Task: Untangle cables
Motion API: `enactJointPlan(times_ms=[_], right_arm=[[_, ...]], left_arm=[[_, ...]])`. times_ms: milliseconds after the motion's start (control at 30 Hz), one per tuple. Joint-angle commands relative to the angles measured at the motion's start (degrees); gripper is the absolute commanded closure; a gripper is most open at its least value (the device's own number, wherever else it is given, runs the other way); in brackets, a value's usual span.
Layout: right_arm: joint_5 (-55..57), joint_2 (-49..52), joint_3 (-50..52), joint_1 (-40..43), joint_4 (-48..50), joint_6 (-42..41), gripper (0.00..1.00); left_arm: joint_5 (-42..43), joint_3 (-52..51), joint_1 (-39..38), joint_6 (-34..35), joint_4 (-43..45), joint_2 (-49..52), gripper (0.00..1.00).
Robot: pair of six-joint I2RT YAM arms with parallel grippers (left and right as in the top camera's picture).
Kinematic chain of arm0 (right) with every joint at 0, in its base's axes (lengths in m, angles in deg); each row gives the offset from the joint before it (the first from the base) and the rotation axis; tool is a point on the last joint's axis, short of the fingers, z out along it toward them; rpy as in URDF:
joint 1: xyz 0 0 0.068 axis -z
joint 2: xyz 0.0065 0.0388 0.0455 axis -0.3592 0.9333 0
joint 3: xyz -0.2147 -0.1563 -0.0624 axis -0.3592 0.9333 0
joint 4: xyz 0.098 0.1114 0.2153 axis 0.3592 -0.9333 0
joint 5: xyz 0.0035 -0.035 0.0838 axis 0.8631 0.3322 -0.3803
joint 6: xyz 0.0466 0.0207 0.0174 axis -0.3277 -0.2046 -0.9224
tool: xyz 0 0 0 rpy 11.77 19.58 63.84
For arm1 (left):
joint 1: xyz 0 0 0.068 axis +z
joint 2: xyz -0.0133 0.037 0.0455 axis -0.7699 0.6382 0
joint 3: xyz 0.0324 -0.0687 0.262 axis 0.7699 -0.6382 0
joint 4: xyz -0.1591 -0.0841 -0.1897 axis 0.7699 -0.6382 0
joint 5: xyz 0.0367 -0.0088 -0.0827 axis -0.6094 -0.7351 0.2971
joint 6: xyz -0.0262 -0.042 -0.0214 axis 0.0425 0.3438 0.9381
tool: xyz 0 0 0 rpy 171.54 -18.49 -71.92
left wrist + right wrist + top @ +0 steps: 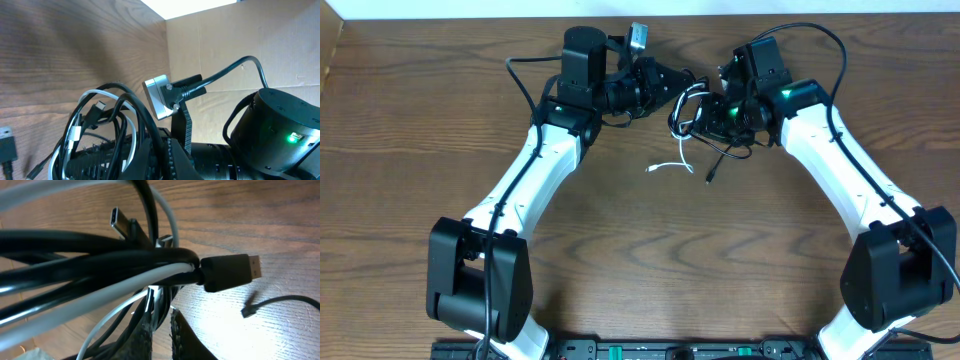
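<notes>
The black and white cables [692, 105] hang in a tangled bundle between my two grippers at the back middle of the table. My left gripper [678, 88] is shut on a black strand; its fingers [157, 162] show low in the left wrist view, with loops of the cables [100, 115] beside them. My right gripper [708, 115] is shut on strands of the bundle [100, 260], with its fingertips [161, 327] just under it. A black plug [230, 272] sticks out of the bundle. A loose white end [670, 166] and a black end [712, 176] trail on the table.
The two arms' wrists are very close together near the table's back edge [880, 16]. The right arm's black body with a green light [295, 137] shows at the right side of the left wrist view. A cardboard wall [280, 35] stands at the table's right side. A small black plug [248, 311] lies on the wood.
</notes>
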Motion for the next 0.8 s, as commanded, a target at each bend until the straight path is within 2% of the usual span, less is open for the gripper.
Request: enactJointPlan(times_ms=[0,767], right_arm=[[1.0,0.5,0.4,-0.2,0.1,-0.1,0.88],[1.2,0.5,2.8,-1.3,3.1,-1.5,0.89]], left_arm=[[-0.2,0.5,0.0,0.3,0.4,0.1,0.93],[-0.5,0.5,-1.8,1.2,0.5,0.1,0.93]])
